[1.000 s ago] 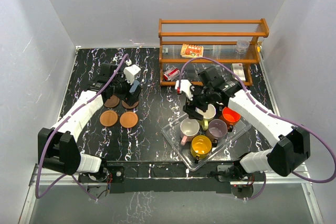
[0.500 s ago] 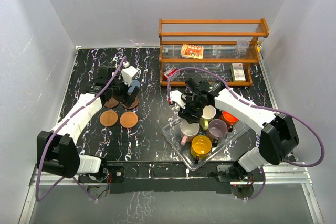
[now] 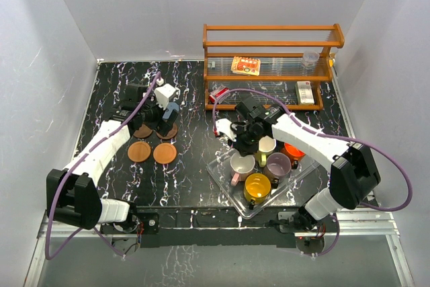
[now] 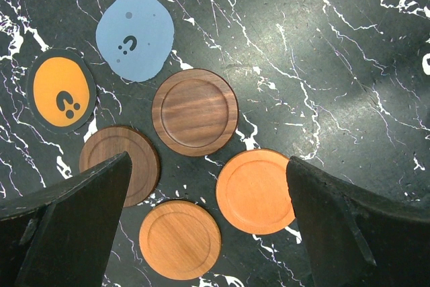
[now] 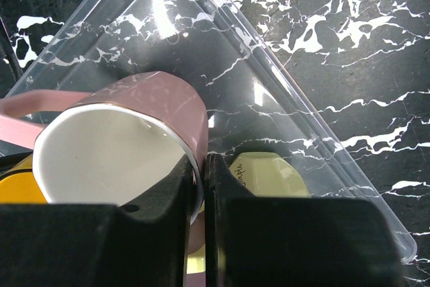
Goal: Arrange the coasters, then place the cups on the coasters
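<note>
Six coasters lie at the left: a blue-grey coaster (image 4: 134, 45), an orange one with a dark rim (image 4: 62, 90), two dark brown (image 4: 195, 111) (image 4: 119, 164) and two orange-brown (image 4: 256, 191) (image 4: 180, 239). My left gripper (image 4: 208, 166) (image 3: 164, 115) hangs open above them, holding nothing. The cups stand in the clear tray (image 3: 222, 174): pale pink cup (image 3: 242, 164), mauve (image 3: 277, 163), yellow (image 3: 257, 186), orange-red (image 3: 294, 149), olive-cream (image 3: 267, 144). My right gripper (image 5: 201, 162) (image 3: 243, 146) is shut on the pale pink cup's (image 5: 121, 152) rim wall, one finger inside and one outside. The olive-cream cup (image 5: 269, 173) sits just beside it.
A wooden rack (image 3: 272, 65) with small packets stands at the back right. White walls close in the table on three sides. The tray's edge (image 5: 322, 132) runs diagonally close to my right gripper.
My right gripper has come down onto the pale pink cup and closed on its rim. The left arm has barely moved.
</note>
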Controlling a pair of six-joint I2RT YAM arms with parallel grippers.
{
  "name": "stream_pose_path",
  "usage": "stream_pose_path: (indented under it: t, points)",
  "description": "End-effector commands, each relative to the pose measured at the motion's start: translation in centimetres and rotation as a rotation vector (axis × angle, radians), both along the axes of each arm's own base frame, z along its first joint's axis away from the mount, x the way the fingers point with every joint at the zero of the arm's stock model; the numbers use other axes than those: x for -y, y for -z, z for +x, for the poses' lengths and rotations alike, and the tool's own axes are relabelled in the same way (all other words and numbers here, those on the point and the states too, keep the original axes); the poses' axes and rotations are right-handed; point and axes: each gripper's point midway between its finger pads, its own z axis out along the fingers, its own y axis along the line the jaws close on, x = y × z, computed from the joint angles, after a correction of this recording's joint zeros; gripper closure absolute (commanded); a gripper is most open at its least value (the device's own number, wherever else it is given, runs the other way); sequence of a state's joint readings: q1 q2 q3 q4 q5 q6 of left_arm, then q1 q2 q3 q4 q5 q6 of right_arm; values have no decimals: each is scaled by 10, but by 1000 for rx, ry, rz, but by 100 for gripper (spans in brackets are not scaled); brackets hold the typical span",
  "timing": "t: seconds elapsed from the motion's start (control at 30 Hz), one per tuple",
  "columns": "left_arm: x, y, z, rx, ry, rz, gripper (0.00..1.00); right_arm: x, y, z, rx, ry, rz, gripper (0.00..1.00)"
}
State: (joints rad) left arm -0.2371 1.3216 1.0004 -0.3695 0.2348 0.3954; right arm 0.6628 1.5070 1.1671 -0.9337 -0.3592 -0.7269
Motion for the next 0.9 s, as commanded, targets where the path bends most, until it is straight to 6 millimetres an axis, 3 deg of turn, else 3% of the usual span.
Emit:
stream_pose_path:
  t: [0.0, 0.23, 0.5, 0.87]
  points:
    - [0, -28, -2, 48, -17, -40, 1, -17, -17, 5, 20, -9, 79, 99]
    - [10, -48, -8, 53, 21, -98, 1, -37, -65, 25, 104, 32, 185, 100]
    - [46, -66, -33, -14, 202, -258, 1, -58, -109, 59, 173, 146, 258, 100]
    - [61, -118, -19, -29, 36, -457, 5, -79, -164, 146, 338, 581, 386, 100]
